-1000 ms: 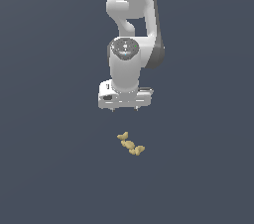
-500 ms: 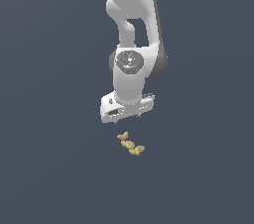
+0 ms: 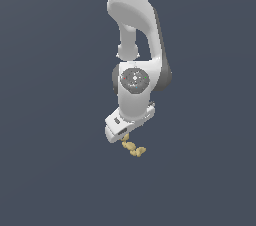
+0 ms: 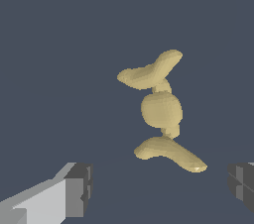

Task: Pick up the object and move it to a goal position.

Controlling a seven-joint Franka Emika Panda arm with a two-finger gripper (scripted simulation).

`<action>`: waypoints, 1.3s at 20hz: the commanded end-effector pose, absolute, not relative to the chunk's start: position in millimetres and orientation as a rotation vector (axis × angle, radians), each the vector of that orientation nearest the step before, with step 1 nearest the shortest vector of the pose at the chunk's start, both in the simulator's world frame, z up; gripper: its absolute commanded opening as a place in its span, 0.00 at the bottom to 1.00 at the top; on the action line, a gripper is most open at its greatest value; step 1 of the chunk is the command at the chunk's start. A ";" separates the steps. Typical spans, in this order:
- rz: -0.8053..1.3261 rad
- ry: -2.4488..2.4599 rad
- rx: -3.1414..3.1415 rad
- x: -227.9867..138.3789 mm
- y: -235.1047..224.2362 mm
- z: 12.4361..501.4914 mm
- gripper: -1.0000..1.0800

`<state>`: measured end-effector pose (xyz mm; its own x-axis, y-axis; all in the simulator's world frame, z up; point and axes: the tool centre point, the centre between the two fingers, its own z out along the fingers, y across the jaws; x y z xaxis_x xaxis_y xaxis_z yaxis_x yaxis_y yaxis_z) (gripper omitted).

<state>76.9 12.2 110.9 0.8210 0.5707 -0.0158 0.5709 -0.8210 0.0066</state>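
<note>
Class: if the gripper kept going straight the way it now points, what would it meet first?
Most likely the object. In the wrist view it lies ahead of the open gripper, between the lines of the two fingers. The exterior view shows the gripper just above it, but the exact gap is unclear.

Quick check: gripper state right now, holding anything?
Gripper: open, holding nothing; its fingers stand wide apart, with the object lying free beyond them.
</note>
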 end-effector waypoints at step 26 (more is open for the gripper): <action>0.000 1.264 2.876 103.5 18.9 57.1 0.96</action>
